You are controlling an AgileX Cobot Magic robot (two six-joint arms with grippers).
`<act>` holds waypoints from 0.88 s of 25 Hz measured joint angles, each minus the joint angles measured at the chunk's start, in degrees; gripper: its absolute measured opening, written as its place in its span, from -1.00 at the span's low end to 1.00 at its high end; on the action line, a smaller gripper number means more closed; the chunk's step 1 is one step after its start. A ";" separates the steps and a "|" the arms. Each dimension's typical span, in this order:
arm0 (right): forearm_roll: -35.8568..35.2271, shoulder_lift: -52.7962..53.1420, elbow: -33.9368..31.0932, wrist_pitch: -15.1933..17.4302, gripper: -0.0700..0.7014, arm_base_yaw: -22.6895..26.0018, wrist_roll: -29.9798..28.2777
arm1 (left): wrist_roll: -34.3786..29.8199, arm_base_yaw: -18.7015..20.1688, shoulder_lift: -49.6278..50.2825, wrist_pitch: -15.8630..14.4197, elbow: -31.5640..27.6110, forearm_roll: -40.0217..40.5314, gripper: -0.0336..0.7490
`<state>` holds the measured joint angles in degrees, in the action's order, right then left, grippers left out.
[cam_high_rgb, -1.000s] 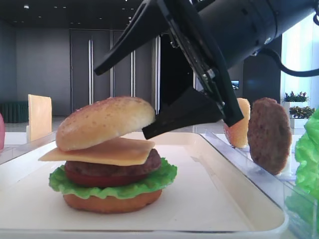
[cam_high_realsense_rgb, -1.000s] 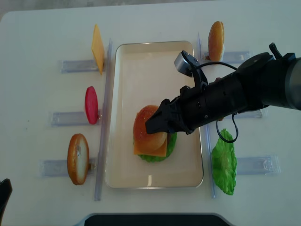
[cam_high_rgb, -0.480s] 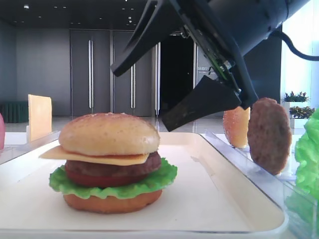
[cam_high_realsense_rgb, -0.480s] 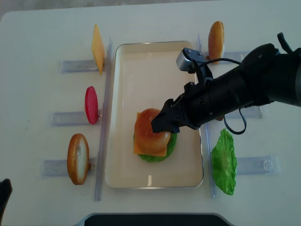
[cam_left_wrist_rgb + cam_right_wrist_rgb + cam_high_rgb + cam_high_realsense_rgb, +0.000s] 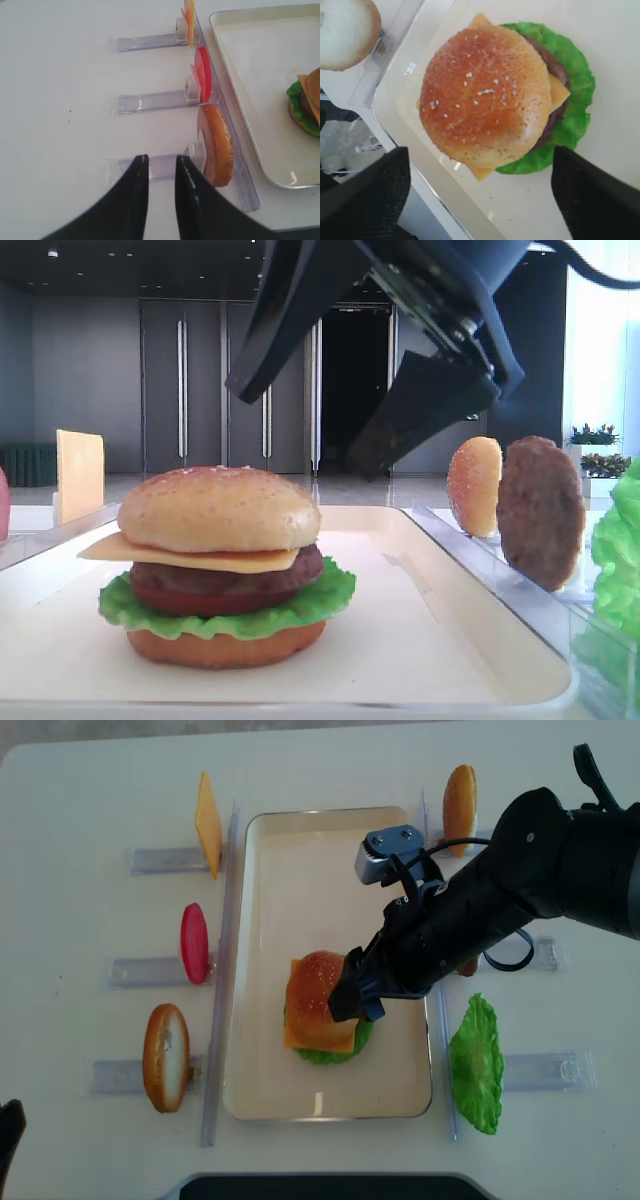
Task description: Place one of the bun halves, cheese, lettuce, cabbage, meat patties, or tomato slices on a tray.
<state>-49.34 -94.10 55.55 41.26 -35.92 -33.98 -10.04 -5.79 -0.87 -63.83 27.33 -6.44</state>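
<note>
A domed, sesame-speckled top bun [image 5: 220,508] lies level on a stack of cheese [image 5: 190,555], meat patty [image 5: 305,568], tomato [image 5: 180,602], lettuce [image 5: 330,600] and bottom bun [image 5: 220,645], near the front of the cream tray [image 5: 300,850]. My right gripper [image 5: 300,432] hangs open above the stack's right side, touching nothing. From the right wrist the bun [image 5: 485,95] fills the middle, with one dark finger [image 5: 365,195] on each side. My left gripper [image 5: 159,162] is shut and empty over the table, left of the tray.
Spare pieces stand upright in clear holders beside the tray. On the left are a cheese slice [image 5: 208,820], a tomato slice [image 5: 194,942] and a bottom bun [image 5: 165,1057]. On the right are a bun half [image 5: 459,805], a patty [image 5: 540,510] and lettuce [image 5: 477,1065].
The top bun, tilted against the right gripper's finger a second ago, has settled flat on the cheese. The right gripper has moved clear of it. The left arm is still.
</note>
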 joint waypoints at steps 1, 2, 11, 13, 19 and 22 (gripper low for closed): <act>3.42 0.78 0.89 -0.12 0.68 -0.87 3.00 | 0.00 0.00 0.00 0.00 0.00 0.00 -0.56; 7.13 1.51 1.85 -0.22 0.68 -1.54 6.21 | 0.00 0.00 0.00 0.00 0.00 0.00 -0.56; 40.41 5.03 15.28 9.06 0.68 -2.75 32.79 | 0.00 0.00 0.00 0.00 0.00 0.00 -0.56; 46.09 5.03 18.82 12.23 0.68 -2.75 36.53 | 0.00 0.00 0.00 0.00 0.00 0.00 -0.56; 51.87 5.03 28.79 20.54 0.68 0.62 41.91 | 0.00 0.00 0.00 0.00 0.00 0.00 -0.56; 52.94 4.67 32.36 23.96 0.68 3.94 42.40 | 0.00 0.00 0.00 0.00 0.00 0.00 -0.56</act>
<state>3.60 -89.43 87.91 65.22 -31.98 8.41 -10.04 -5.79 -0.87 -63.83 27.33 -6.44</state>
